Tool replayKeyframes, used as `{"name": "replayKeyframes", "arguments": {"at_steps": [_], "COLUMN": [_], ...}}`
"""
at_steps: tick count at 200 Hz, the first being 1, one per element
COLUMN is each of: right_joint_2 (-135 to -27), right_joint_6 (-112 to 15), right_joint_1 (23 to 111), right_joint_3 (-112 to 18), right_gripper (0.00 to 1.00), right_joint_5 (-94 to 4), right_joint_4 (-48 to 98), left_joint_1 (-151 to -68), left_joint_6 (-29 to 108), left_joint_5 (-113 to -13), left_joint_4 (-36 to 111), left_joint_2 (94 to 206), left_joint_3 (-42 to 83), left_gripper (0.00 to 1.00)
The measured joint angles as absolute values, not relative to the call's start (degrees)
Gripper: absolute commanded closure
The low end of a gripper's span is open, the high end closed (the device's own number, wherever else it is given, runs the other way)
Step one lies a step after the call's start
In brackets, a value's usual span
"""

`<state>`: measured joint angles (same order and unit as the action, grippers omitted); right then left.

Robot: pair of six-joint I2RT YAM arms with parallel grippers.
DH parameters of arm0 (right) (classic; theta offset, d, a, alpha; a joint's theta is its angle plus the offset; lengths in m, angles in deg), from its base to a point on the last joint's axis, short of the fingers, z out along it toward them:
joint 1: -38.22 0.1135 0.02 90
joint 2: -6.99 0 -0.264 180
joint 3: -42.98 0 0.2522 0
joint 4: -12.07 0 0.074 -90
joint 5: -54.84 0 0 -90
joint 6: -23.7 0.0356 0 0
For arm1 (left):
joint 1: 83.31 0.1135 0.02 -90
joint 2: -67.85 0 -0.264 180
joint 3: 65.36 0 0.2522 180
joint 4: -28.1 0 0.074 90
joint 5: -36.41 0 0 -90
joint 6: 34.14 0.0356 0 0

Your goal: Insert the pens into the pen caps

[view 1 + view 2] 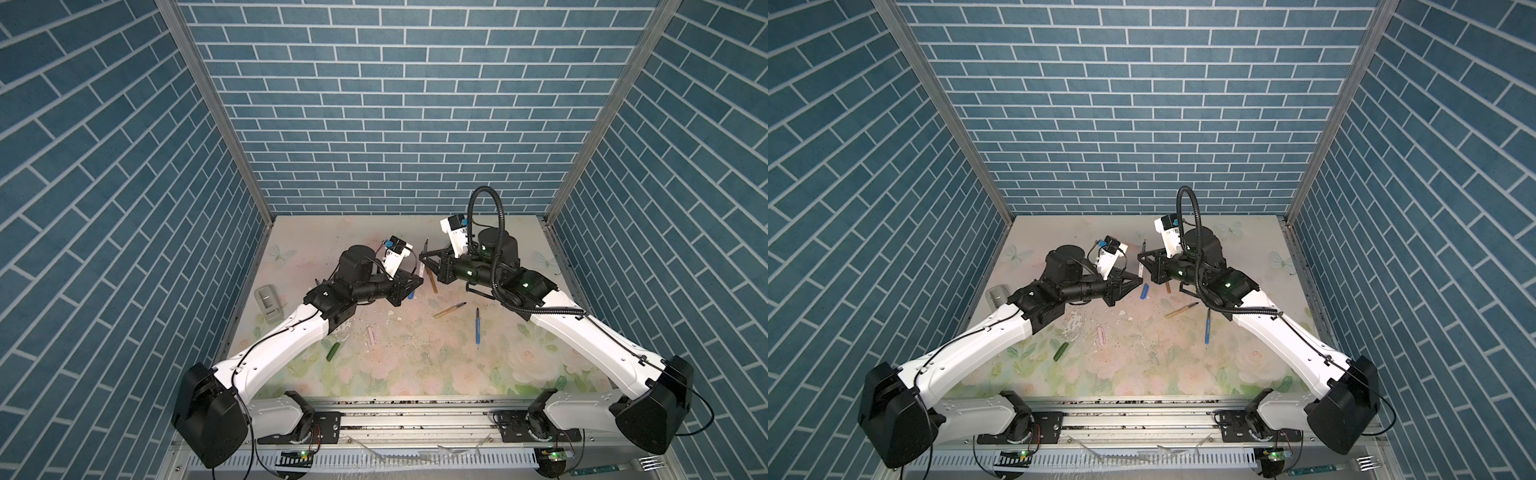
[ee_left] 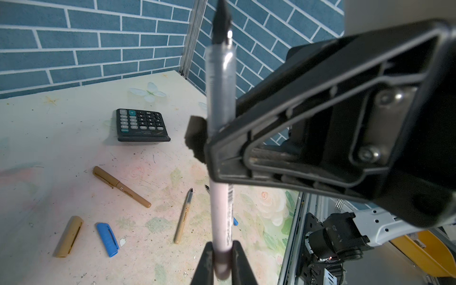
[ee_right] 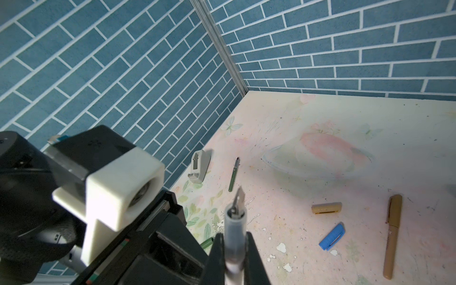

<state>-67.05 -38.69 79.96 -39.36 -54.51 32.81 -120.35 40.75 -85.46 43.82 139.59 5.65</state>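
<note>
Front of counter (image 1: 419, 376): green cap (image 1: 333, 351) and pale pink cap (image 1: 372, 336), lying loose. Just behind them are blue pen (image 1: 478, 326) and tan pen (image 1: 450, 310), both uncapped.

Middle, above the counter: white-pink pen (image 2: 222, 212), upright, tip up, clear of the surface.
- Upper barrel, below the tip: jaws of right gripper (image 3: 234, 234) clenched on it.
- Butt end: jaws of left gripper (image 2: 223, 243) flank it closely. Whether they press or have let go cannot be told.

Handling, as judged: a hand-over from left to right. The right jaws should carry the pen alone before the left arm draws off. It should draw off straight away from the barrel, so the pen is not tilted. The matching pale pink cap lies well apart, toward the front.

Views, far part:
- calculator (image 2: 142, 125): left wrist view only; the right arm hides it in both top views.
- tan cap (image 3: 326, 207): wrist views only.
- green pen (image 3: 234, 176): plain in the right wrist view alone.
- brown pen (image 3: 392, 232): already capped.
</note>
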Motion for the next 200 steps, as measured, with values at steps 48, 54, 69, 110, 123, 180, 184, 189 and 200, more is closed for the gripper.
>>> {"name": "replayKeyframes", "arguments": {"at_steps": [48, 54, 69, 110, 123, 180, 184, 189, 200], "right_joint_2": [-67.0, -67.0, -67.0, -67.0, -67.0, -67.1, -67.1, -67.0, -66.9], "right_joint_6": [-37.6, -37.5, -36.9, -35.0, -34.6, -34.1, -33.9, -33.6, -33.1], "right_joint_1": [80.0, 80.0, 80.1, 80.2, 80.2, 80.3, 80.4, 80.5, 80.6], "right_joint_3": [-39.3, -39.2, -39.0, -38.0, -37.8, -37.6, -37.5, -37.4, -37.0], "right_gripper": [0.96, 0.96, 0.97, 0.97, 0.98, 0.75, 0.71, 0.67, 0.63], "right_joint_5": [-54.9, -55.0, -55.3, -56.6, -57.0, -57.9, -58.0, -58.2, -58.3], "right_joint_4": [31.5, 31.2, 30.6, 28.8, 28.3, 27.4, 27.3, 27.0, 26.8], "left_joint_1": [-120.3, -120.3, -120.3, -120.3, -120.4, -120.4, -120.4, -120.4, -120.5], "left_joint_6": [40.0, 40.0, 40.0, 39.8, 40.0, 39.6, 39.6, 39.6, 39.6], "left_joint_5": [-86.0, -86.0, -85.9, -85.6, -85.0, -81.8, -81.5, -81.1, -79.8], "left_joint_4": [41.3, 40.9, 40.2, 39.4, 39.4, 39.4, 39.4, 39.4, 39.4], "left_joint_2": [137.7, 137.6, 137.5, 137.5, 137.5, 136.3, 136.1, 135.9, 135.5], "left_joint_3": [3.5, 3.5, 3.5, 3.0, 2.9, 2.0, 1.9, 1.7, 1.5], "left_gripper": [0.53, 0.54, 0.57, 0.73, 0.81, 0.99, 0.99, 1.0, 1.0]}}
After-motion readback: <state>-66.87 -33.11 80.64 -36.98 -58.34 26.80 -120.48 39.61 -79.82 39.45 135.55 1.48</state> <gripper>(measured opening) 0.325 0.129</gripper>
